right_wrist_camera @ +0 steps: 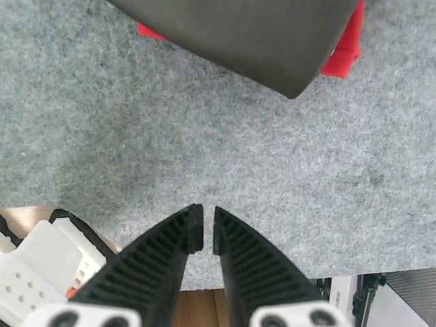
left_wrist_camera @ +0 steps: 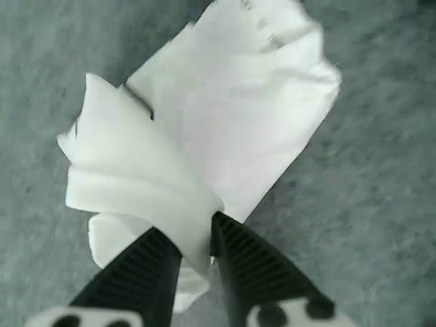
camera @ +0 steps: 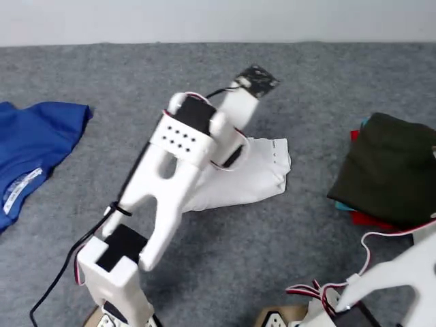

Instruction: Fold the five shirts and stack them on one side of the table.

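Grey table (camera: 327, 88) — blue shirt (camera: 34, 143), folded stack (camera: 388, 167) — left arm (camera: 177, 170) partly hides white shirt (camera: 262, 174).

Bright, even, diffuse light; soft shadows edge the white shirt (left_wrist_camera: 225, 129) on the grey bench (left_wrist_camera: 381, 204); its folds glare, nearly featureless.
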`<state>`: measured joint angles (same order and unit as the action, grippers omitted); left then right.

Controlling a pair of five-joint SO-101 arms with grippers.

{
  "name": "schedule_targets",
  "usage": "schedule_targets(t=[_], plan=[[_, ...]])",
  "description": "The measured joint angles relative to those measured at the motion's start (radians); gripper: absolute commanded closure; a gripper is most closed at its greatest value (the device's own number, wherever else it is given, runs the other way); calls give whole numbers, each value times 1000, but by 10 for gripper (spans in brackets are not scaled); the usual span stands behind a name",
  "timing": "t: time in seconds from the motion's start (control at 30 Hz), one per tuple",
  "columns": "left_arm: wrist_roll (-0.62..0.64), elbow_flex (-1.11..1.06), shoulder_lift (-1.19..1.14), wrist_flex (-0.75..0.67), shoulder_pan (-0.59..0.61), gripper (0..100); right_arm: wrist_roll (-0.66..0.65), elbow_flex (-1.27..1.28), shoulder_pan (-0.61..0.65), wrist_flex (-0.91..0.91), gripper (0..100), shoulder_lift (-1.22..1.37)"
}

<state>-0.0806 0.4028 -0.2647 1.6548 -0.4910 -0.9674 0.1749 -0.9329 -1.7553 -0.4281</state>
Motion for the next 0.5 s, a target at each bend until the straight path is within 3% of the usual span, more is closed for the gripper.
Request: schedule_targets(t=[0.23,0.5], plan=[[3,18,-137,-114,-32,986,0,0,0,0,955,0],[31,305,-313,-101,-66,986,0,0,0,0,955,0]])
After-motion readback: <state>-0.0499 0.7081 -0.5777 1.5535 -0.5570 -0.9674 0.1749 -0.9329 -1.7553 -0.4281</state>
